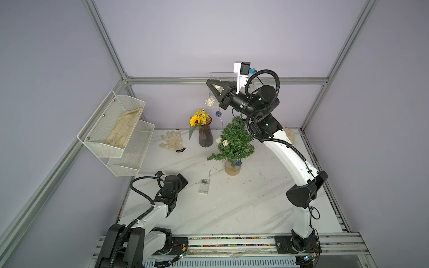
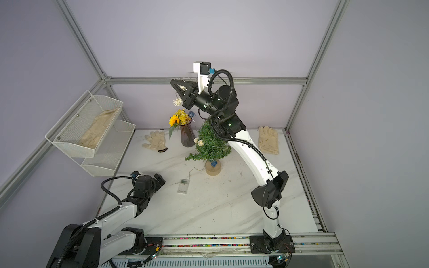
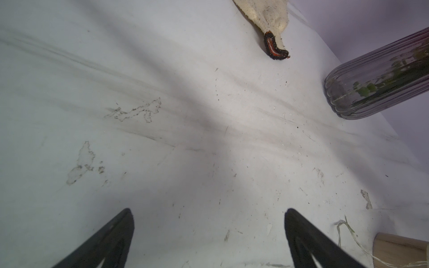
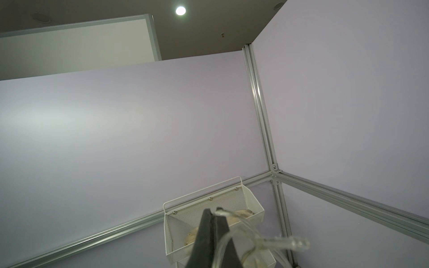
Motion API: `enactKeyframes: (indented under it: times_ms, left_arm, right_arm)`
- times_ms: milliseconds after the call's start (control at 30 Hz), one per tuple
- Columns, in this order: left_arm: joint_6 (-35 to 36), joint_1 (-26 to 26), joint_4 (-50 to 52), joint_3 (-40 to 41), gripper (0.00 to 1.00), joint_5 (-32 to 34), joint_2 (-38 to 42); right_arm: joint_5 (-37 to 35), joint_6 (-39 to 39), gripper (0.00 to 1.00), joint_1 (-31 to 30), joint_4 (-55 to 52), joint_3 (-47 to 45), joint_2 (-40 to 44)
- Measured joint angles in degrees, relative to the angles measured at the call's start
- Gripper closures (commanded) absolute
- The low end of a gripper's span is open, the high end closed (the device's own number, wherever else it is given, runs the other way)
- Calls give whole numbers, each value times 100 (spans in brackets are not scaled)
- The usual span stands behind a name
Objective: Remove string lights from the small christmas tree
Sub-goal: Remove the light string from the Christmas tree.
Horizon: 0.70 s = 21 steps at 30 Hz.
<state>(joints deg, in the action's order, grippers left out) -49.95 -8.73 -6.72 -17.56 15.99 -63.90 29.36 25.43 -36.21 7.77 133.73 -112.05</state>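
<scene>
The small christmas tree stands on its tan base mid-table. My right gripper is raised high above and behind it, shut on the thin wire of the string lights. A cream ball and a blue ball dangle below it. The wire runs down to the tree, where cream balls and a blue ball still sit. The clear battery box lies on the table. My left gripper is open and empty, low over the table left of the box.
A dark ribbed vase of yellow flowers stands just left of the tree. Cream gloves lie on the table at back left and back right. A white mesh rack on the left wall holds another glove.
</scene>
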Motion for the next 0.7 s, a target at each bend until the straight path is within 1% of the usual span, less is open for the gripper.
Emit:
enactKeyframes:
  times_ms: [133,267,433,533,700]
  left_arm:
    - [0,0,0,0,0,-20,-4]
    - [2,0,-2,0,0,-42,-13]
    - [184,9,-232,0,6,-275,0]
    - [420,4,-518,0,10,-535,105]
    - [682,-70,-719,-2,17,-935,291]
  right_arm:
    - [275,13,100,-83,-146,-632,588]
    - [553,9,100,-142,-203,-1729,1307]
    - [772,-94,100,-184,-481,-3112,2197]
    - [699,-131,100,-184,-601,-4109,2909]
    - [24,-138,100,-184,-645,-6011,4614]
